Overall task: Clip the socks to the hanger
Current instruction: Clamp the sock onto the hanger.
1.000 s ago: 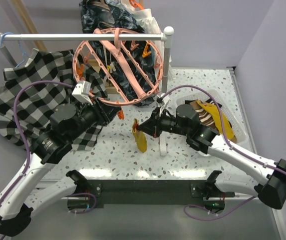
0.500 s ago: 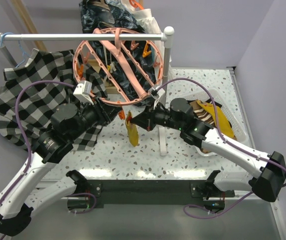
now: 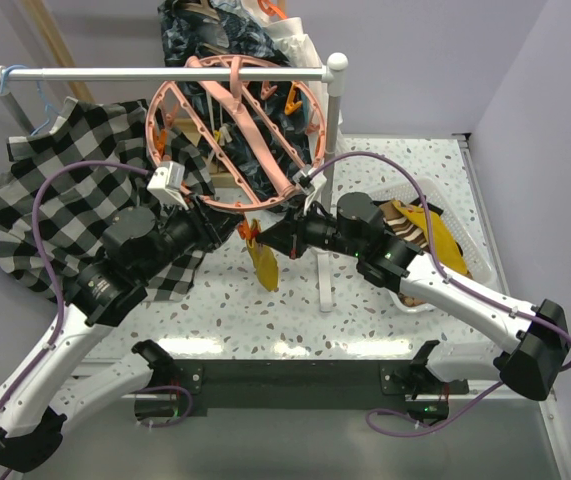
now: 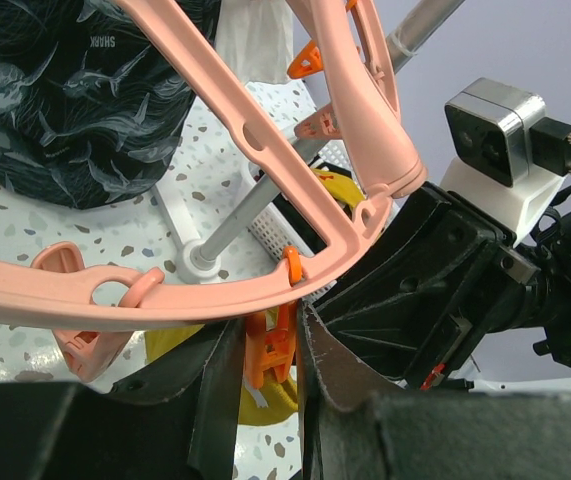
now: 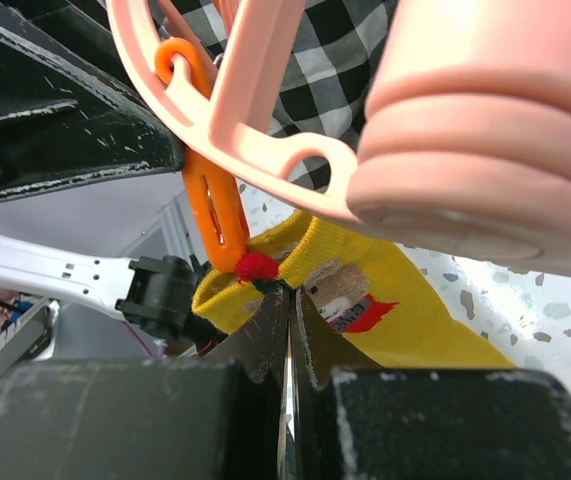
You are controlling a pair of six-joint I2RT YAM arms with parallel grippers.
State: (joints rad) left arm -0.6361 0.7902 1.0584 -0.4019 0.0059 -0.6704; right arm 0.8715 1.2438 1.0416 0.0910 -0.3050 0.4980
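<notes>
Pinching limp mustard-yellow sock [image 3: 262,268] by cuff in closed right gripper [image 5: 287,300]; nipping orange clip [image 4: 270,345] of salmon-pink round plastic hanger [image 3: 248,136] in narrow left gripper [image 4: 265,372].

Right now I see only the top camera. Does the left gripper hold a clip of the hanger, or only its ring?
Observer: In the left wrist view, the left gripper has its fingers pressed on both sides of one orange clip that hangs under the ring of the hanger.
Operator: And where is the yellow sock?
Observer: In the right wrist view, the right gripper is shut on the yellow sock at its cuff, just below that clip.
Operator: Is it clipped already?
Observer: The cuff edge touches the clip's lower tip; whether the clip bites it, I cannot tell.
</notes>
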